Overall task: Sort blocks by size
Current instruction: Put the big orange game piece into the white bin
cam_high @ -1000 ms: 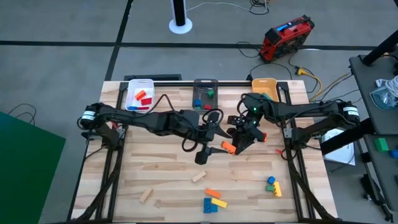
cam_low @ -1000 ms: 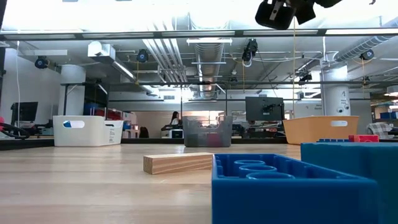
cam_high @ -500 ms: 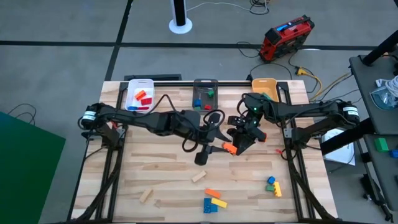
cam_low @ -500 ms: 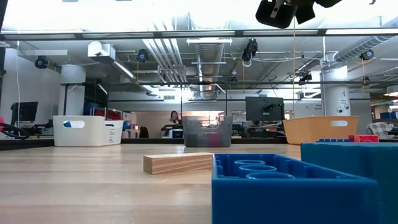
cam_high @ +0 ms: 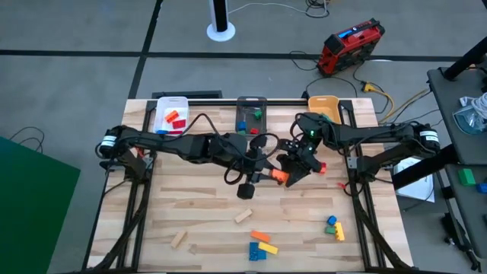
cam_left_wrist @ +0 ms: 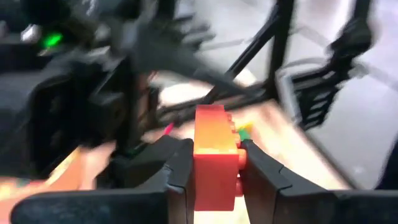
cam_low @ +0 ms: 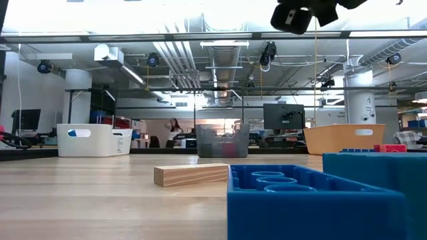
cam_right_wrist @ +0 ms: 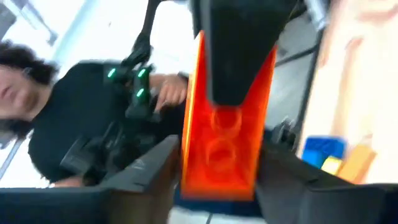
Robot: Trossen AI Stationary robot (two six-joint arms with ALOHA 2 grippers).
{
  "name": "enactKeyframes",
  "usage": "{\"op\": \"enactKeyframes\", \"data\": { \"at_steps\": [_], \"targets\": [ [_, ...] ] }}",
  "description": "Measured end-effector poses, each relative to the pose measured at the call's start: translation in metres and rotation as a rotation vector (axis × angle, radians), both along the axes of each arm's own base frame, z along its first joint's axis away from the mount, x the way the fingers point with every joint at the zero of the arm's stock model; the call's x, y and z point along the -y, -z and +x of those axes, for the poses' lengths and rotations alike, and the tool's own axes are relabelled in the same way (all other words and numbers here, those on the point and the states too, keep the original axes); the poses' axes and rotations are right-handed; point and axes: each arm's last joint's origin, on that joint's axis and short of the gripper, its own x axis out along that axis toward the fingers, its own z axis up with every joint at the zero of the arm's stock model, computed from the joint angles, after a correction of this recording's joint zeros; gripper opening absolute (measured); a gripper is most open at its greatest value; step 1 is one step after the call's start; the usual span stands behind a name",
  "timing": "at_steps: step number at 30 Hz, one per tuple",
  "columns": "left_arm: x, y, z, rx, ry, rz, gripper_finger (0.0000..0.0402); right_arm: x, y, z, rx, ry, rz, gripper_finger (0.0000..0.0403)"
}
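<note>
An orange block (cam_high: 279,177) hangs above the table's middle, between my two grippers. My left gripper (cam_high: 268,177) reaches it from the left and is shut on it; the left wrist view shows the block (cam_left_wrist: 214,152) between its fingers. My right gripper (cam_high: 288,176) faces it from the right. It is open, with one finger on either side of the block's other end (cam_right_wrist: 221,143). One dark left finger (cam_right_wrist: 239,50) overlaps that end. Other blocks lie loose near the table's front edge. My left gripper pinches the orange block by two opposite sides (cam_left_wrist: 198,163) between its two fingers. The fingers come in roughly level from the table's left. The block sticks out past the fingertips and is lifted clear of the table. My right gripper: whether its fingers touch the block, I cannot tell.
At the far edge stand a white bin (cam_high: 170,118), a grey bin (cam_high: 251,114) and an orange bin (cam_high: 323,105). Wooden blocks (cam_high: 243,216) (cam_high: 178,240), a coloured cluster (cam_high: 261,245) and another (cam_high: 333,227) lie near the front. A red block (cam_high: 320,167) lies beside the right arm.
My left gripper has gone a little toward the far edge and toward my right gripper, and has closed on the orange block, still clear of the table. My right gripper has stayed where it was.
</note>
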Motion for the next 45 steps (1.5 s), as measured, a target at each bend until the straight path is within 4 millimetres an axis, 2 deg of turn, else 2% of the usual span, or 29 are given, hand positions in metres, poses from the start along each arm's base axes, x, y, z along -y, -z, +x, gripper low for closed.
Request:
{"op": "enactKeyframes", "data": {
  "at_steps": [4, 9, 14, 18, 23, 30, 37, 41, 45],
  "targets": [
    [-0.004, -0.007, -0.005, -0.083, -0.045, 0.055, 0.0069, 0.009, 0.000, -0.001, -0.012, 0.041, 0.007, 0.0296],
    [-0.016, -0.017, -0.015, -0.206, -0.096, 0.087, 0.0069, 0.027, 0.001, -0.003, -0.033, 0.114, 0.015, 0.0330],
    [-0.037, -0.023, -0.034, -0.411, -0.231, 0.138, 0.0069, 0.045, 0.006, -0.006, -0.094, 0.238, 0.010, 0.0334],
    [-0.063, -0.024, -0.053, -0.593, -0.357, 0.131, 0.0069, 0.055, 0.018, -0.011, -0.203, 0.342, -0.018, 0.0323],
    [-0.103, -0.019, -0.080, -0.781, -0.514, 0.053, 0.0069, 0.057, 0.032, -0.018, -0.334, 0.427, -0.081, 0.0306],
    [-0.180, 0.006, -0.126, -1.004, -0.855, -0.152, 0.0069, 0.057, 0.041, -0.022, -0.426, 0.483, -0.137, 0.0287],
    [-0.256, 0.052, -0.188, -1.170, -1.247, -0.363, 0.0074, 0.056, 0.042, -0.022, -0.432, 0.498, -0.150, 0.0274],
    [-0.282, 0.076, -0.220, -1.213, -1.344, -0.449, 0.0076, 0.054, 0.042, -0.021, -0.433, 0.504, -0.163, 0.0268],
    [-0.292, 0.093, -0.241, -1.256, -1.391, -0.508, 0.0077, 0.053, 0.042, -0.020, -0.432, 0.504, -0.165, 0.0261]
  ]
}}
